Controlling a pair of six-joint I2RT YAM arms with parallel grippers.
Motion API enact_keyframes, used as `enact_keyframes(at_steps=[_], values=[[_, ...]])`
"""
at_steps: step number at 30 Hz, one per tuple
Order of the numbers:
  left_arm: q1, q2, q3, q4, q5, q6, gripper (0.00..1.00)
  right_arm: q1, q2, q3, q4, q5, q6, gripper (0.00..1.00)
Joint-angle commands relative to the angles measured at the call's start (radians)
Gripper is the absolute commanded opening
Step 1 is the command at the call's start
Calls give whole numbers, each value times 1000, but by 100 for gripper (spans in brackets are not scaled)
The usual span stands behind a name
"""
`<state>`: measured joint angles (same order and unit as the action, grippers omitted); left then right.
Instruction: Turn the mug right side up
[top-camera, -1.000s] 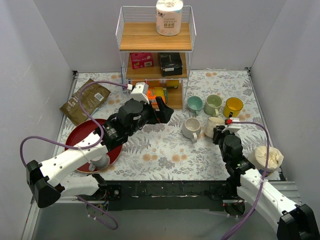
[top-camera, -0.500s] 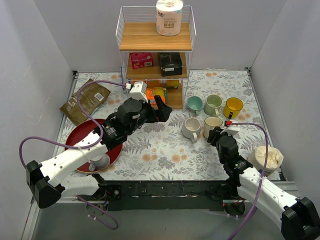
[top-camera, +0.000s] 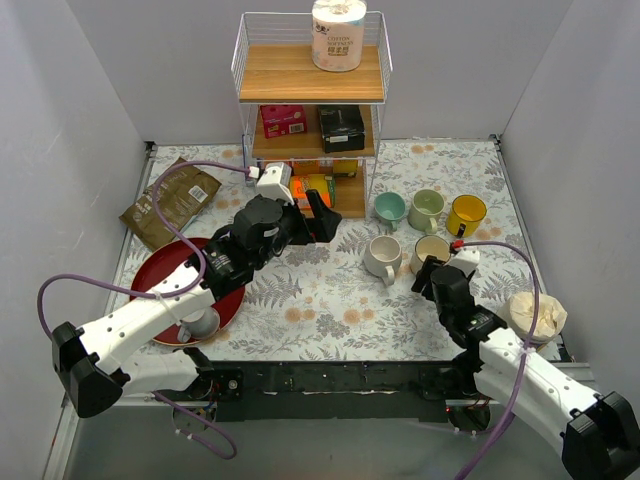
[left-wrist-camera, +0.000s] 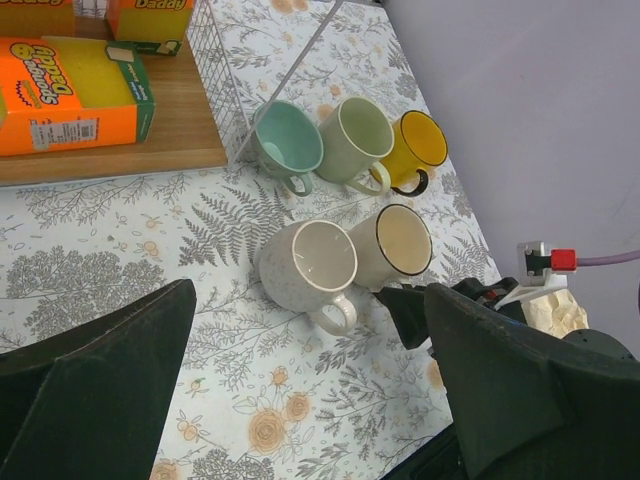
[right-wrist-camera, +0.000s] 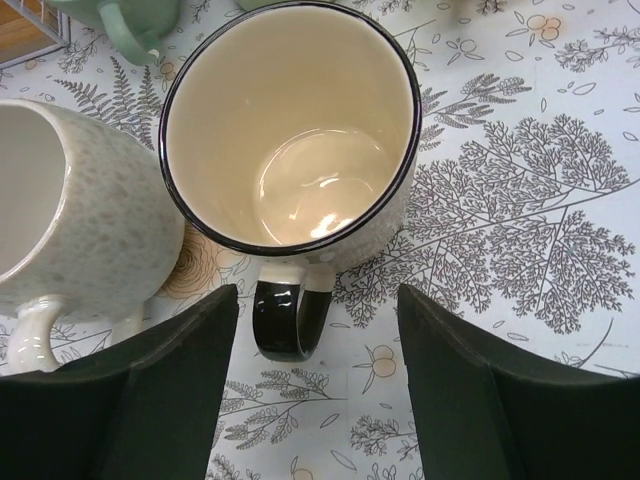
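Glaze of a glossy cream coats the mug (right-wrist-camera: 290, 170), a round ceramic cup with a thin black rim and a black loop handle. It stands mouth up on the leaf-and-flower printed tablecloth (right-wrist-camera: 520, 230), and light shines off its smooth bottom. It sits in the front row of the mug cluster at the right of the table, below the pale green mug (left-wrist-camera: 355, 140) and the yellow mug (left-wrist-camera: 418, 140). At its side is a speckled off-white mug (right-wrist-camera: 70, 230), seemingly touching it, though the wrist view is too tight to be sure.

The right gripper (right-wrist-camera: 315, 330) is spread wide and holds nothing. Its two dark, wedge-shaped fingers (right-wrist-camera: 150, 400) sit apart from the mug, one on each side of the handle, which points at the gap between them. The left gripper (left-wrist-camera: 310, 290) hangs over the cloth with its jaws likewise apart and empty, well short of the mugs.
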<state>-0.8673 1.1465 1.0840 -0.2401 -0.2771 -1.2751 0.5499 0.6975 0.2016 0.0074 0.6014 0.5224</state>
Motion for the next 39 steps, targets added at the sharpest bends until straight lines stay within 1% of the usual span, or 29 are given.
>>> enact_keyframes(at_steps=[1, 3, 4, 5, 6, 7, 8, 9, 10, 11, 12, 13, 14, 15, 17, 18, 20, 21, 23, 24, 27, 28, 31, 37, 39], values=[[8, -45, -15, -19, -45, 2, 98, -1, -26, 105, -155, -5, 97, 73], [10, -48, -13, -28, -59, -3, 98, -1, -39, 136, -216, -18, 111, 78], [10, -50, -4, -47, -71, -9, 98, -1, -47, 180, -242, -23, 117, 80], [11, -50, 4, -57, -79, -12, 98, -1, -50, 203, -268, -26, 123, 84], [11, -50, 10, -85, -86, -15, 98, 1, -44, 229, -330, -37, 146, 87], [13, -51, 25, -100, -94, -24, 98, -1, -38, 298, -368, -41, 159, 90], [13, -53, 33, -119, -99, -24, 98, -2, -26, 330, -406, -45, 172, 95], [14, -53, 40, -155, -102, -24, 98, -4, -10, 372, -485, -51, 188, 96], [16, -53, 65, -188, -121, -35, 98, -5, 29, 410, -526, -60, 201, 97], [19, -51, 79, -227, -167, -80, 98, -10, 52, 488, -556, -75, 194, 98], [25, -48, 97, -310, -186, -98, 98, -13, 97, 521, -588, -113, 180, 98], [36, -47, 112, -353, -200, -115, 98, -15, 117, 551, -599, -132, 168, 98], [43, -45, 138, -396, -230, -156, 98, -16, 135, 615, -618, -147, 145, 98], [51, -45, 151, -485, -244, -177, 98, -18, 154, 645, -621, -175, 134, 99], [76, -47, 186, -577, -269, -229, 98, -21, 198, 702, -616, -193, 84, 99], [83, -47, 198, -679, -296, -297, 98, -22, 226, 755, -623, -196, 74, 99], [122, -51, 217, -799, -323, -378, 98, -24, 250, 800, -624, -204, 39, 98], [138, -53, 223, -912, -333, -473, 98, -25, 272, 838, -626, -219, 33, 98], [189, -65, 209, -1008, -336, -558, 98, -27, 290, 864, -621, -241, 22, 98], [204, -88, 174, -1072, -333, -625, 98, -28, 307, 875, -621, -268, 15, 98], [267, -140, 105, -1131, -329, -708, 98, -34, 347, 904, -619, -326, 7, 98], [302, -180, 65, -1128, -317, -730, 98, -34, 359, 917, -621, -340, 5, 98], [359, -228, 4, -1136, -313, -779, 98, -42, 402, 935, -633, -388, -4, 98], [439, -223, -81, -1142, -306, -782, 98, -61, 442, 940, -641, -474, -38, 98], [468, -189, -105, -1142, -323, -793, 98, -68, 450, 935, -646, -495, -42, 98]])
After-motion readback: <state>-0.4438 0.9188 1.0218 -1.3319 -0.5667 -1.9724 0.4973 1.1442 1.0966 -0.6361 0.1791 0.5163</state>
